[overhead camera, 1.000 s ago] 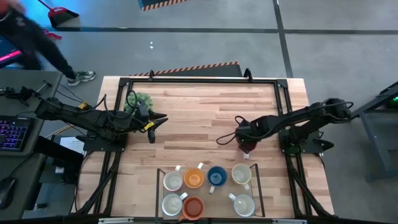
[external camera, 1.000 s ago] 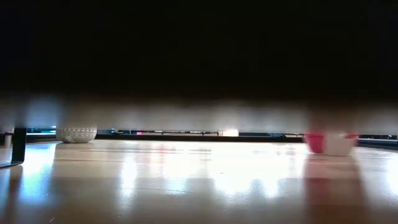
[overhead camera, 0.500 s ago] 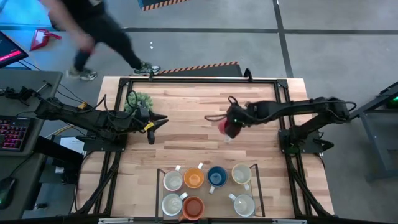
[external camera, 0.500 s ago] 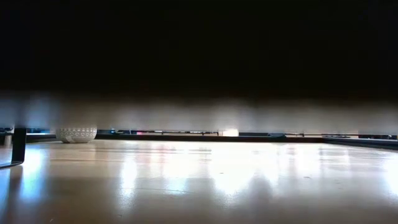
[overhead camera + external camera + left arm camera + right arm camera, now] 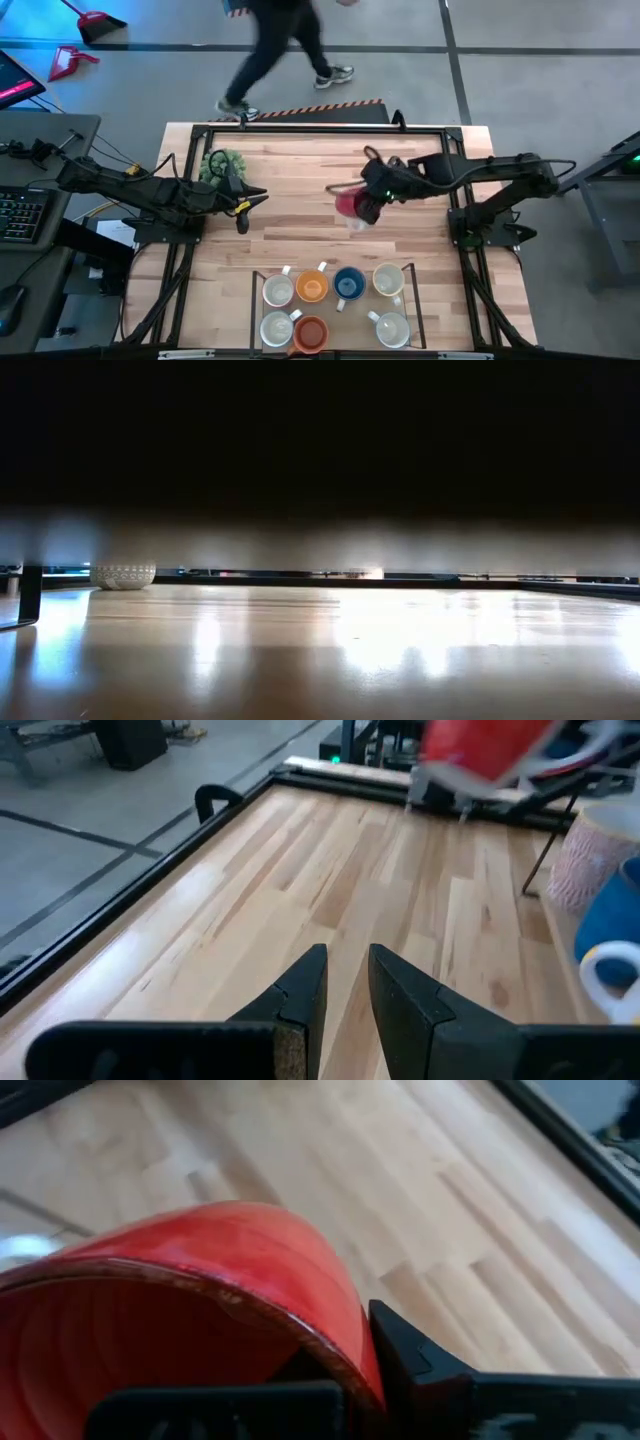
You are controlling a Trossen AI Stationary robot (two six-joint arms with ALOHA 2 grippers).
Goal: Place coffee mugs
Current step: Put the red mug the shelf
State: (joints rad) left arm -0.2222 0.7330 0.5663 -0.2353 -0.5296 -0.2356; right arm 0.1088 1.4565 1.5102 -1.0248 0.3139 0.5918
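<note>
- My right jaws (image 5: 358, 203) are clamped on the red mug (image 5: 347, 205), carried clear above mid-tabletop (image 5: 300, 170), mouth tipped sideways.
- The other seven mugs (image 5: 335, 302) sit in the rack (image 5: 256, 300) at 6 o'clock from it.
- My right arm reaches in from 3 o'clock, nearer the rack.
- My left jaws (image 5: 345, 982), slightly apart and empty, wait at 9 o'clock.

My two arms are showing dark, jointed links, thin black cables looping along them. My left claw (image 5: 345, 995) is showing two black wedge-shaped fingers (image 5: 300, 995) above a black rounded part at the wrist, with a yellow mark nearby. My right claw (image 5: 366, 205) is glowing with a small green light.
</note>
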